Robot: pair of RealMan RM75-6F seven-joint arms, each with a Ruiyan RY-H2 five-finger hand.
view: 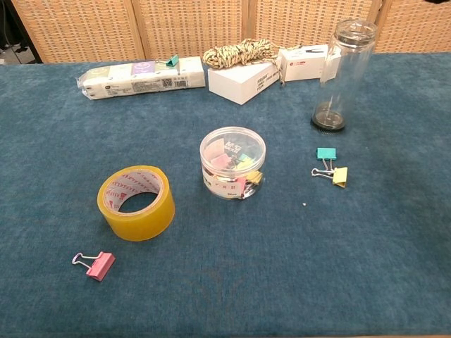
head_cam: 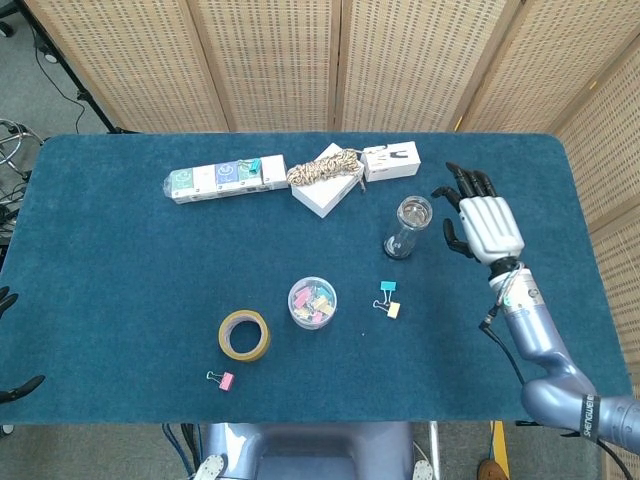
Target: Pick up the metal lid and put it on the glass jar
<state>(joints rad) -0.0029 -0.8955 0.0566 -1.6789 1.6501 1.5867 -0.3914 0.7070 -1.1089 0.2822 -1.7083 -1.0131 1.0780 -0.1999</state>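
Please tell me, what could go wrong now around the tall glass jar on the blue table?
1. The glass jar is tall and narrow, and the right hand hangs open close beside it; a sideways brush might tip it.
2. If it tipped, it could roll onto the teal clip and yellow clip in front of it.
3. Whether the lid sits squarely on the jar cannot be told.

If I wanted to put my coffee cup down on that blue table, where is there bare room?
The left stretch, between the long packet and the tape roll, is bare. So is the front right, below the clips. The back is crowded: rope, white boxes and glass jar.
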